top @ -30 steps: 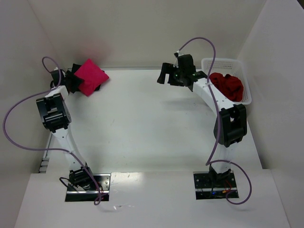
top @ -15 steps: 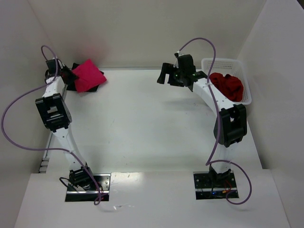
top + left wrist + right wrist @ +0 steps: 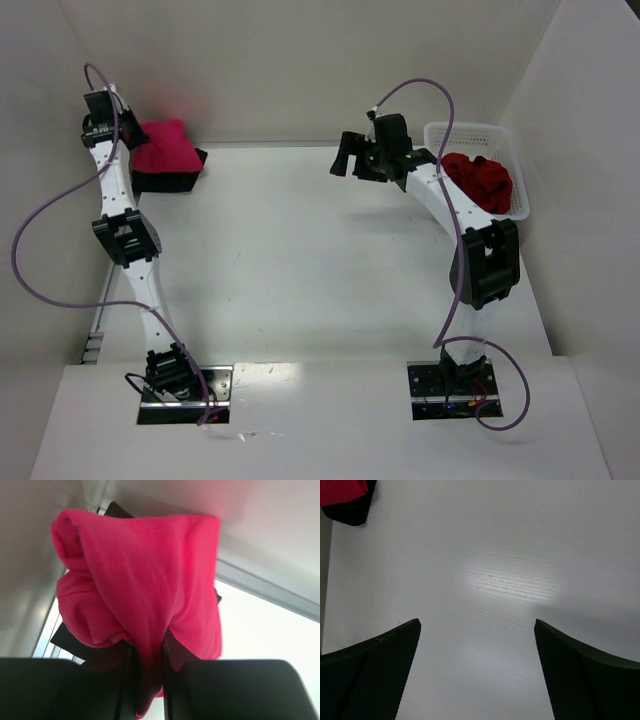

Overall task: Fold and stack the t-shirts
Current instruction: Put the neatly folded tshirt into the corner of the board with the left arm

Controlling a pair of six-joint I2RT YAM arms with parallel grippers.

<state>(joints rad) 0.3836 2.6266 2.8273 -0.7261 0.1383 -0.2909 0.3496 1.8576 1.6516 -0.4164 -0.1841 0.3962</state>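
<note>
A crimson-pink t-shirt (image 3: 162, 150) lies bunched on top of a black t-shirt (image 3: 168, 182) in the far left corner of the table. My left gripper (image 3: 128, 148) is shut on a fold of the pink t-shirt (image 3: 140, 580); in the left wrist view the cloth runs down between my fingers (image 3: 148, 680), with black cloth (image 3: 65, 639) behind it. Dark red t-shirts (image 3: 480, 180) fill the white basket (image 3: 512, 133) at the far right. My right gripper (image 3: 346, 156) hangs open over bare table (image 3: 477, 630), holding nothing.
White walls close in the table on the left, back and right. The basket stands against the right wall, close to my right arm. In the right wrist view, the pink t-shirt (image 3: 342, 489) and black t-shirt (image 3: 350, 512) peek in at the upper left.
My left gripper has closed on the pink t-shirt and drawn back toward the far left corner, bunching the cloth up from its flat square shape. The right arm has not moved.
</note>
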